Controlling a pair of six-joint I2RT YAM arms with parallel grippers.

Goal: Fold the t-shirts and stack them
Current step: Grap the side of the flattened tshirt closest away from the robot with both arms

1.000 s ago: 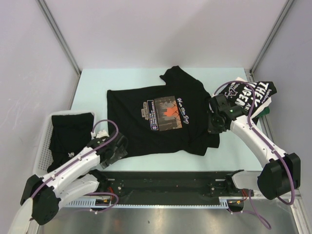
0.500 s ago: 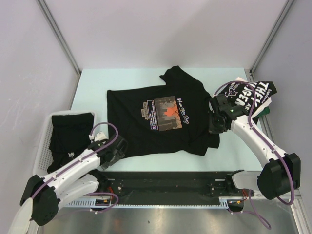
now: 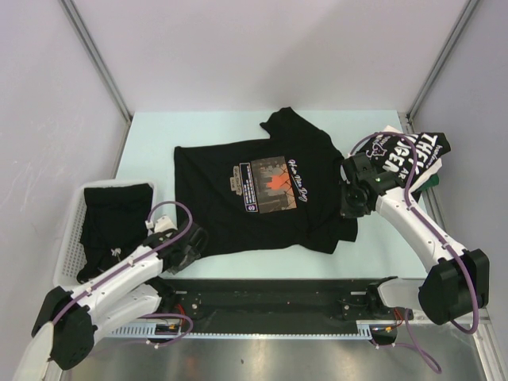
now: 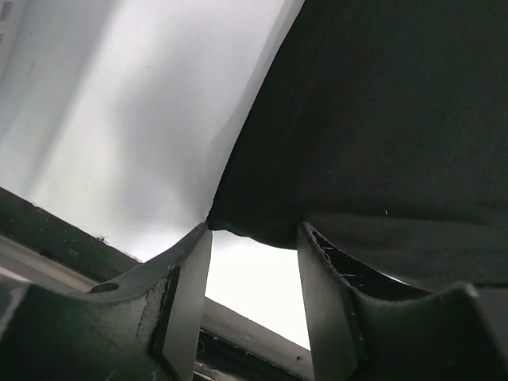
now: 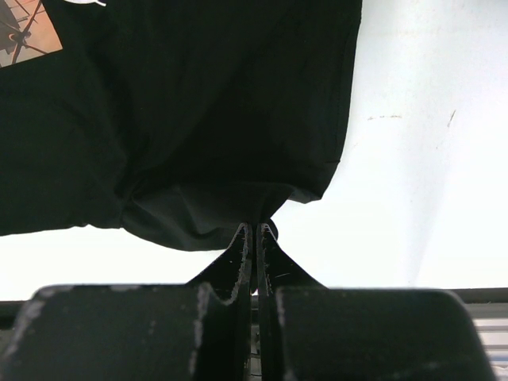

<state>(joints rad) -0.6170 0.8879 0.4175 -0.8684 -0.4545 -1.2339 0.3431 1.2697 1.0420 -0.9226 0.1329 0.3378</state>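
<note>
A black t-shirt (image 3: 254,194) with an orange-white chest print lies spread on the table, front up. My right gripper (image 3: 348,213) is shut and empty above its near right part. My left gripper (image 3: 193,248) is open at the shirt's near left corner (image 4: 238,230), which lies between the two fingertips. A black t-shirt (image 3: 409,155) with big white lettering lies crumpled at the table's right edge. A folded black t-shirt (image 3: 115,222) lies in the basket.
A white mesh basket (image 3: 70,246) stands at the left of the table. The black base rail (image 3: 270,298) runs along the near edge. Metal frame posts stand at the back corners.
My left gripper has shifted slightly toward the near edge, at the shirt's near left corner. The right arm and the shirt have hardly moved.
</note>
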